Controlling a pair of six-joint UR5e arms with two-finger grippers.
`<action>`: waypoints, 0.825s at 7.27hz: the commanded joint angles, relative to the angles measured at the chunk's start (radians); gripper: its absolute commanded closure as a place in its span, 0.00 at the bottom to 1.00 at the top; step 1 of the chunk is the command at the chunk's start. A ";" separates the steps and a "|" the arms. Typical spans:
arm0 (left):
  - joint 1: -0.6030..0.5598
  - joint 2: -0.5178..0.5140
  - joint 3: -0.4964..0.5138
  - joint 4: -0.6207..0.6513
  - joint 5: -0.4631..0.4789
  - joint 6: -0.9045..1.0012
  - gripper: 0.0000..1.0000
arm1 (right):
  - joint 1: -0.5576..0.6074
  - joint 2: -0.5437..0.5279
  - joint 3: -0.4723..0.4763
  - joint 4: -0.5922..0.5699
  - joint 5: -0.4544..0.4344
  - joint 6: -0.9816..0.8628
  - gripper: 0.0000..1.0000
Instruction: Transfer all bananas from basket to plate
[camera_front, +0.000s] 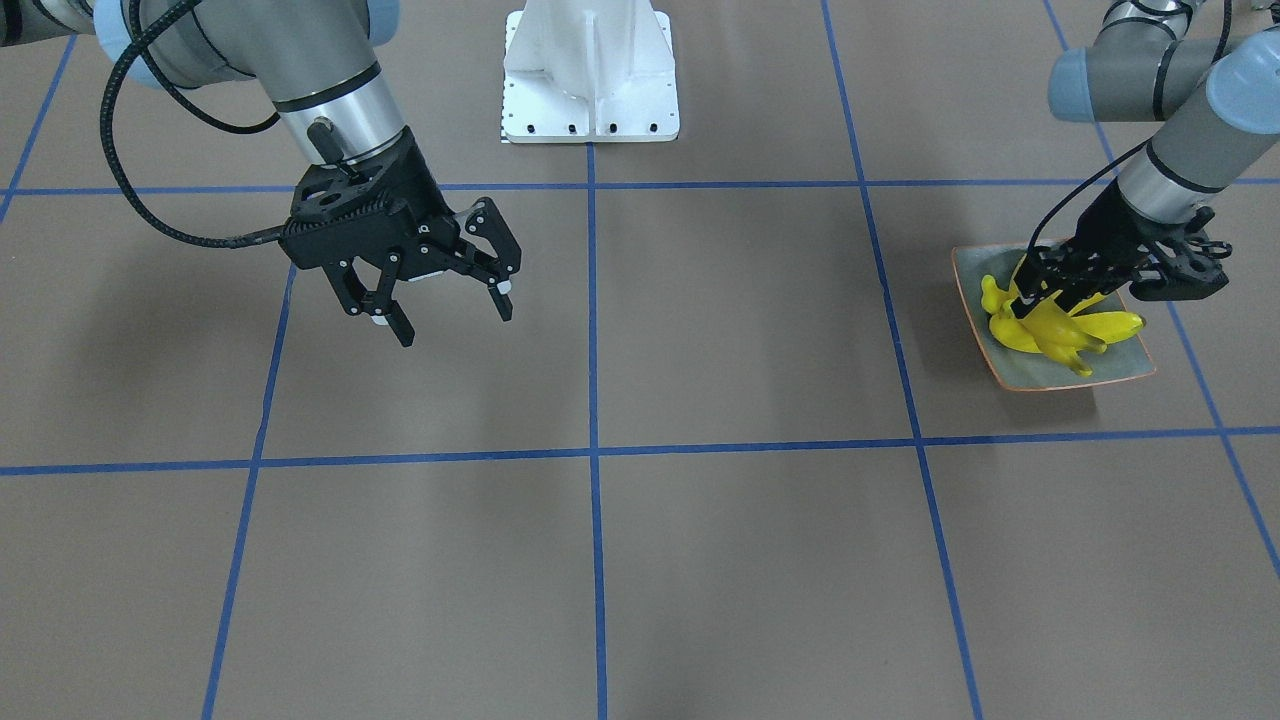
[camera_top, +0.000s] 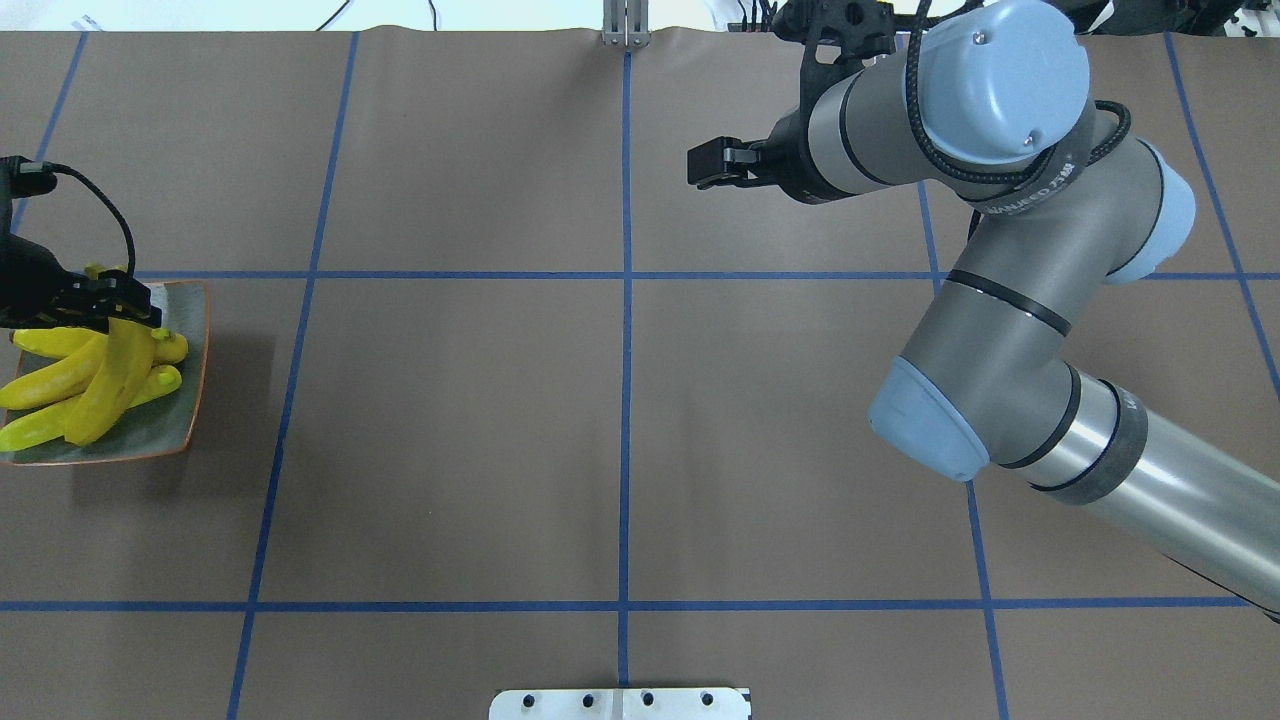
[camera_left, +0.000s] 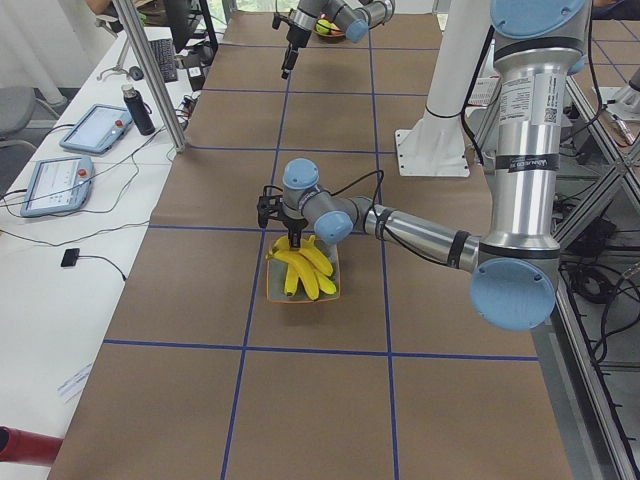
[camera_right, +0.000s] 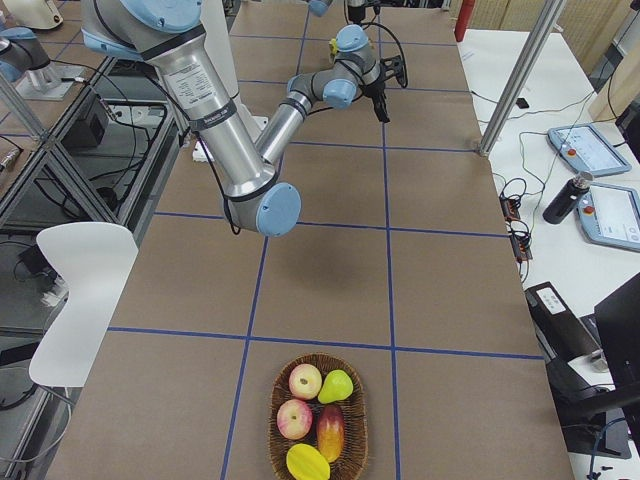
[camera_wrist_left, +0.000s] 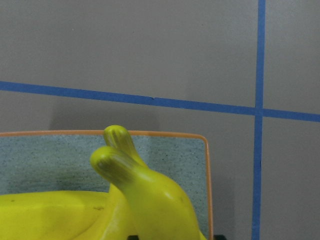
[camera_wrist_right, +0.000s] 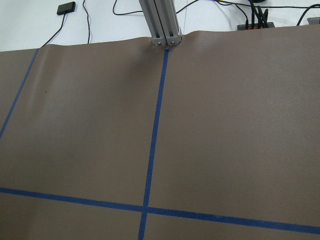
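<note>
front view, left of frame: black right gripper (camera_front: 456, 326) angled down above the brown mat (camera_front: 700, 330), fingers spread, empty. right of frame: glossy yellow bananas (camera_front: 1050, 330) heaped on the square orange-rimmed plate (camera_front: 1125, 372). left gripper (camera_front: 1047, 298) tilted, clamped on top banana (camera_top: 105, 380). only the right-side and left-side views show the woven basket (camera_right: 273, 415), other fruit inside.

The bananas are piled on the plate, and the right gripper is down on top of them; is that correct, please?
Not quite: the left gripper is down on the bananas piled on the plate, as the overhead exterior view shows; the right gripper hangs open elsewhere.
</note>
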 joint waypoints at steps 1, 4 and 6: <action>-0.053 -0.004 -0.002 0.003 -0.007 0.094 0.00 | 0.008 0.002 0.000 -0.004 0.009 -0.005 0.00; -0.164 -0.004 -0.011 0.102 -0.016 0.310 0.00 | 0.108 -0.041 0.000 -0.012 0.134 -0.101 0.00; -0.268 -0.002 -0.011 0.217 -0.019 0.537 0.00 | 0.197 -0.116 -0.002 -0.018 0.217 -0.227 0.00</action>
